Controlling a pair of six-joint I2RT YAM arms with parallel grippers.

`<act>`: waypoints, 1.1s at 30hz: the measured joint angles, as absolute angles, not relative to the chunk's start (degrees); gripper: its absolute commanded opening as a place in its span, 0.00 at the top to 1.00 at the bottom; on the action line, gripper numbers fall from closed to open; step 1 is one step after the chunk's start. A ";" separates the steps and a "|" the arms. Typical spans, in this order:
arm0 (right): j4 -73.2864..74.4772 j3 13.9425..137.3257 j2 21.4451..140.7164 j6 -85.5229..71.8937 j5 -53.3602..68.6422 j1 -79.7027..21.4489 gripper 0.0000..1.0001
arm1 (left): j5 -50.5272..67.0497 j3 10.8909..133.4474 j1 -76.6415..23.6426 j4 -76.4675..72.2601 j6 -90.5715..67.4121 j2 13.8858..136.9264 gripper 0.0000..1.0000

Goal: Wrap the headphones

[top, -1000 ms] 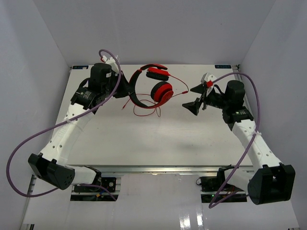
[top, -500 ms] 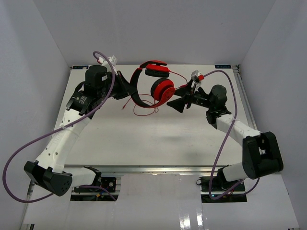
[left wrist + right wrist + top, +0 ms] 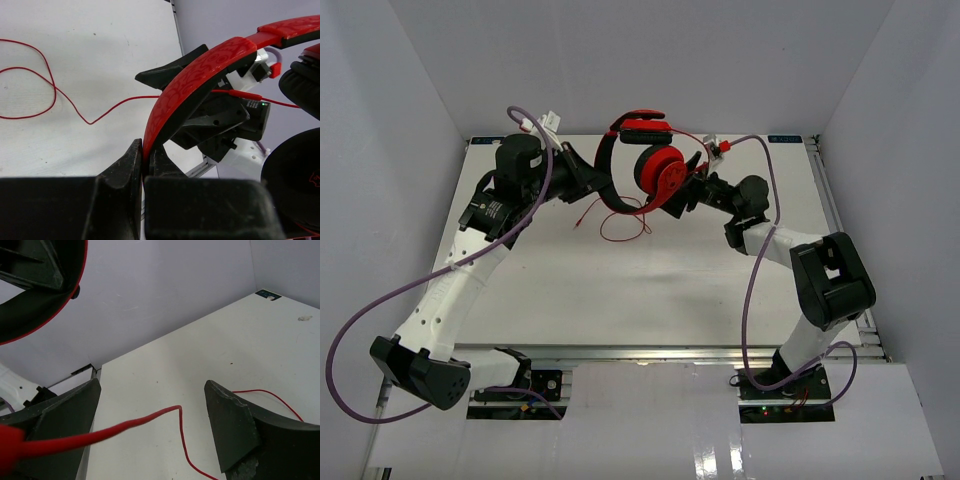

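The white table (image 3: 650, 290) has bare room across its near half. All the work sits over the far middle, with bare table between it and the back wall (image 3: 650, 60).

The headphones (image 3: 655, 172) hang above the table's far middle, lifted clear of the surface. The left gripper (image 3: 144, 165) is clamped tight on them, pinching the red-and-black headband (image 3: 195, 75) near its lower end. The round ear cup (image 3: 660, 172) faces right.

The right gripper (image 3: 692, 185) sits just beside that cup on its right, the nearer tool to the cup, with its jaws spread wide and holding nothing.

The thin red cable (image 3: 125, 426) runs across the gap between those jaws, roughly crosswise to them, then bends down toward the table. Its slack lies in a loose loop (image 3: 620, 225) below the headphones. A squeeze here would likely catch the cable, with the open near side offering room to draw it out.
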State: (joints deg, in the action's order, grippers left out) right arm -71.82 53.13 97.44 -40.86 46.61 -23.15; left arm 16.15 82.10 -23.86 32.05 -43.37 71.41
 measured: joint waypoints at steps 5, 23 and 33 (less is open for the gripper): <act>-72.84 55.29 100.94 -45.24 46.42 -23.53 0.54 | 16.16 82.10 -23.86 30.52 -46.33 71.40 1.00; -50.51 55.14 90.94 -30.67 47.67 -25.93 0.92 | 8.06 79.96 -23.86 25.02 -54.65 70.82 1.00; 5.53 60.38 75.91 10.03 29.34 -27.40 0.92 | -6.81 79.96 -22.27 23.49 -51.74 79.26 1.00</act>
